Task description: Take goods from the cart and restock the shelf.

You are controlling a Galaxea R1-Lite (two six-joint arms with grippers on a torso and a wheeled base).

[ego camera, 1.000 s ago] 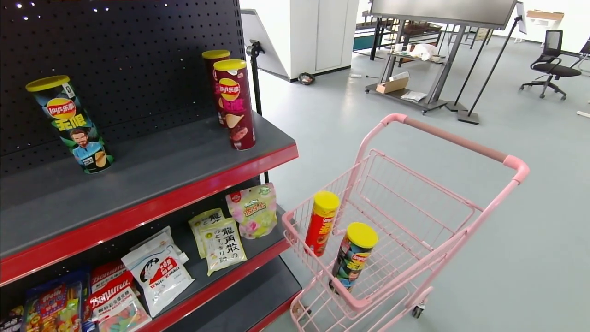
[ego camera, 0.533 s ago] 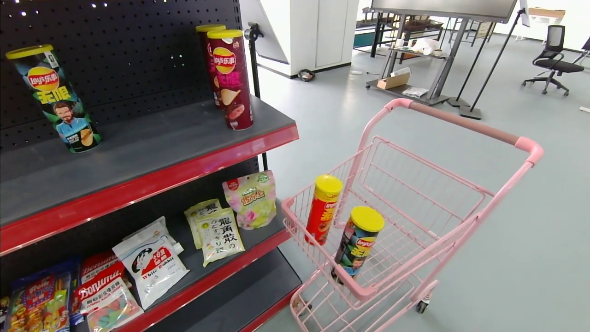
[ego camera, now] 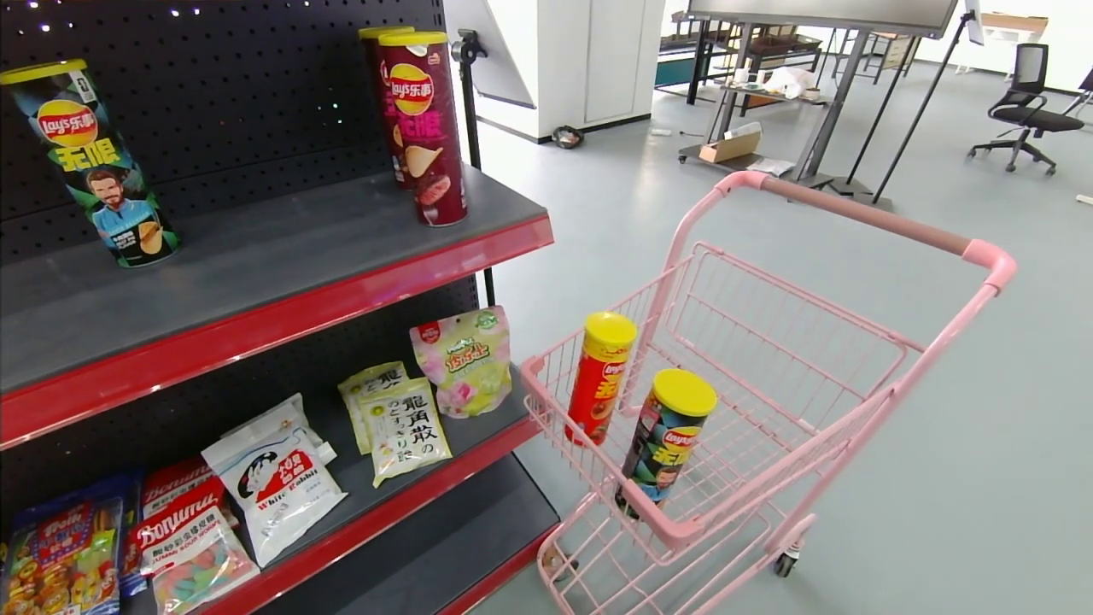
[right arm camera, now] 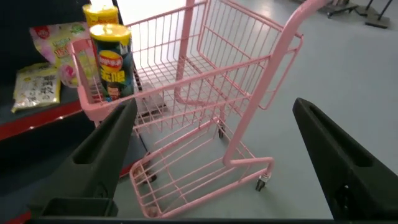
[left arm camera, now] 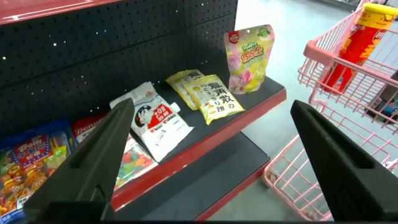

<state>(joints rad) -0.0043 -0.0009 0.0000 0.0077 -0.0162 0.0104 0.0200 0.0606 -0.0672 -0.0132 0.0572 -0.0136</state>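
Both pairs of jaws spread wide; two cans (ego camera: 601, 384) in cart (ego camera: 854, 215), three on shelf (ego camera: 282, 248).

A red can (ego camera: 599, 389) and a green-black can (ego camera: 664, 448) stand upright in the pink cart (ego camera: 854, 213).

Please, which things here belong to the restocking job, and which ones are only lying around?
For the job: pink cart, red can and dark can standing in it, upper shelf holding three cans.
Lying about: snack bags underneath, office chair, cardboard box.
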